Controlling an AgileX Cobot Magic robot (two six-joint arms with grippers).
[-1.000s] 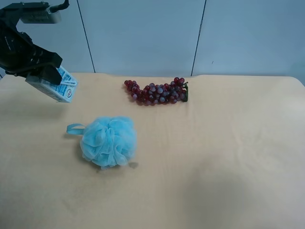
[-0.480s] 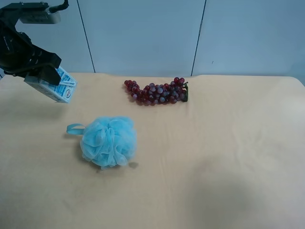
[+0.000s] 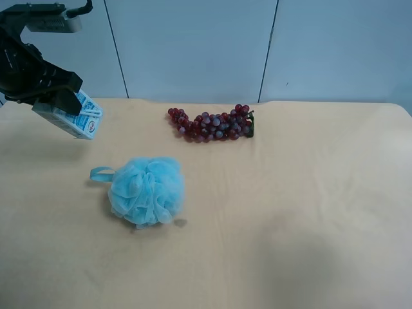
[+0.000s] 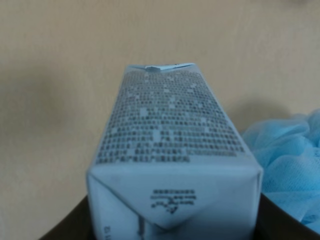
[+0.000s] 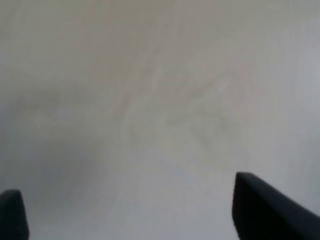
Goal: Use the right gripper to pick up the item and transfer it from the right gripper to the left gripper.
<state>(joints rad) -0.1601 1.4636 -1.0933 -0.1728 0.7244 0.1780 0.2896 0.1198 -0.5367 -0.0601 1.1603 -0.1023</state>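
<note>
Quick status from mid-run. My left gripper (image 3: 59, 98) was clamped shut on the carton (image 3: 76, 117), fingers on either side of it. My left wrist camera showed the carton's printed side and folded end in the lower middle. I had it up in the air at a tilt, over the far corner of the table (image 3: 309, 193) on the overhead view's left, touching nothing but my fingers.

My right gripper (image 5: 140, 210) was spread wide with nothing between the tips. All its camera showed was a blurry pale surface, and that arm wasn't in the overhead shot at all.

So as far as I could judge, the handover was basically done: carton on the left side, right side empty and out of the way.

The sponge (image 3: 147, 190) sat on the table below and a bit in front of the carton. The grapes (image 3: 212, 125) were well off to the side.

What came next didn't seem to need much: a firm squeeze so the tilted carton wouldn't slip. If I set it down, a bare patch clear of the sponge.
</note>
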